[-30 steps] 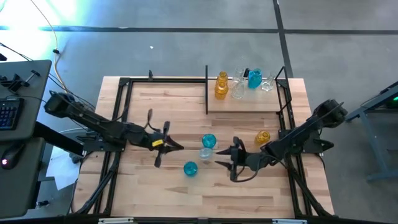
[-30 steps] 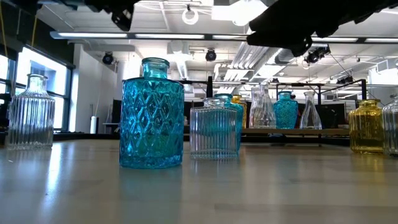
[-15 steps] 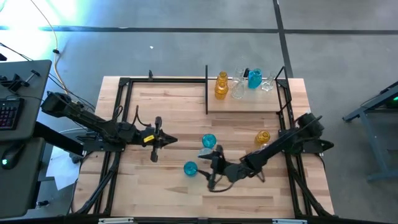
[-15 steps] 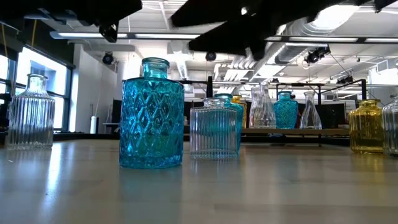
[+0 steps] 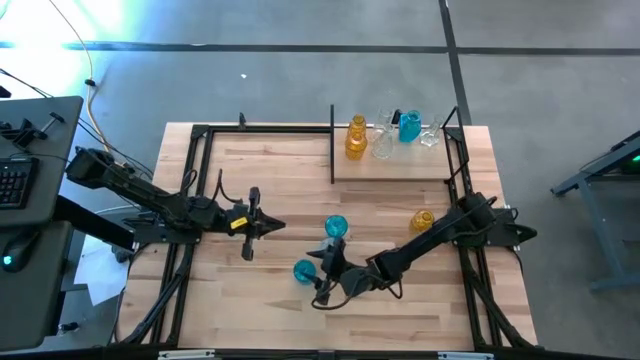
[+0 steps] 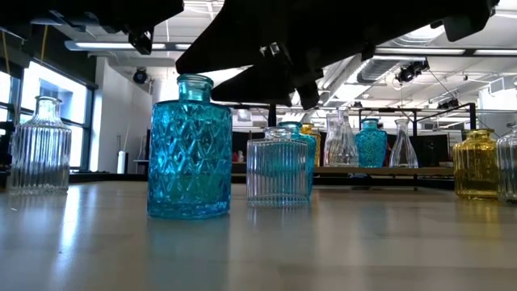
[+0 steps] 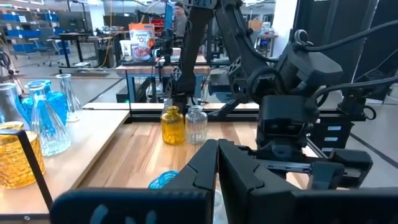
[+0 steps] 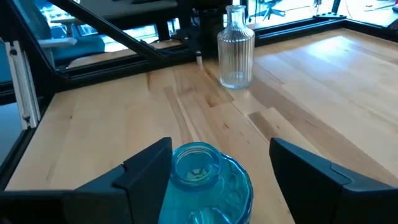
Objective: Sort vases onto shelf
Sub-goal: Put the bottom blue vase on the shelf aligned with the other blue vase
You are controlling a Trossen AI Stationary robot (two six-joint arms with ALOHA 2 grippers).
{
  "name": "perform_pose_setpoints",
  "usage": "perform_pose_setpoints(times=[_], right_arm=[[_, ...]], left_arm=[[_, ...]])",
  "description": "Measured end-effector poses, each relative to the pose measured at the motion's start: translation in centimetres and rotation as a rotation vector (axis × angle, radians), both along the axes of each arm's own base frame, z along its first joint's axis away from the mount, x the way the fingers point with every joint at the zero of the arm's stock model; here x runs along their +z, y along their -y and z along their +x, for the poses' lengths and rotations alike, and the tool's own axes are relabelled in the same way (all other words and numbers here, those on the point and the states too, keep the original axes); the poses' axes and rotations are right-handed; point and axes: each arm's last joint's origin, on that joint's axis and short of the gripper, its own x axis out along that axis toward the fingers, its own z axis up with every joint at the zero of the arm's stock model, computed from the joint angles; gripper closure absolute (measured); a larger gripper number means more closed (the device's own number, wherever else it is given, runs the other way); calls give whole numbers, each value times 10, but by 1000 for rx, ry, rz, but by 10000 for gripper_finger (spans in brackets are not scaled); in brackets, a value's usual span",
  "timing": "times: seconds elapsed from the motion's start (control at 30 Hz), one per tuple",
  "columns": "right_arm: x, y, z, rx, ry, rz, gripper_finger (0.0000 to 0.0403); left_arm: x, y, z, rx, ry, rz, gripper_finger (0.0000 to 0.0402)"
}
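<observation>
Right wrist view shows the right gripper (image 8: 214,171) spread wide, one finger on each side of a teal vase (image 8: 208,180) without pinching it; the vase stands upright on the table (image 8: 323,93) between the fingers. From above, that vase (image 5: 304,270) sits toward the front edge, near the middle of the table's width, with the right gripper (image 5: 320,277) reaching in from the right edge. Just behind it stand a clear ribbed vase (image 6: 278,166) and a second teal vase (image 5: 336,227), close together. An amber vase (image 5: 422,220) stands by the right edge, right beside a clear one. Another clear vase (image 8: 236,46) stands on its own near the table's black frame. The left gripper (image 5: 250,224) hangs above the left half of the table, its fingers clenched on nothing. Farthest back, at the rear right corner, the shelf (image 5: 390,165) carries a group of vases: amber, teal and three clear ones (image 5: 384,140).
</observation>
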Motion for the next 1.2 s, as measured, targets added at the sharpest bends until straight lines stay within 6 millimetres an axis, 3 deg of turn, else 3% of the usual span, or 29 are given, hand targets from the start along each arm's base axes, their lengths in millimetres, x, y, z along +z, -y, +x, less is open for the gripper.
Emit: perform_pose_setpoints(times=[0.5, 0.8, 1.07, 1.2], right_arm=[[7, -1, 1, 62, 28, -92, 141], [10, -4, 2, 149, 40, -57, 142], [-8, 6, 8, 152, -6, -70, 142], [-9, 8, 10, 147, -4, -63, 163]], left_arm=[[3, 0, 0, 0, 30, -6, 396], [3, 0, 0, 0, 29, -6, 396], [3, 0, 0, -1, 29, -9, 396], [3, 0, 0, -1, 29, -8, 396]])
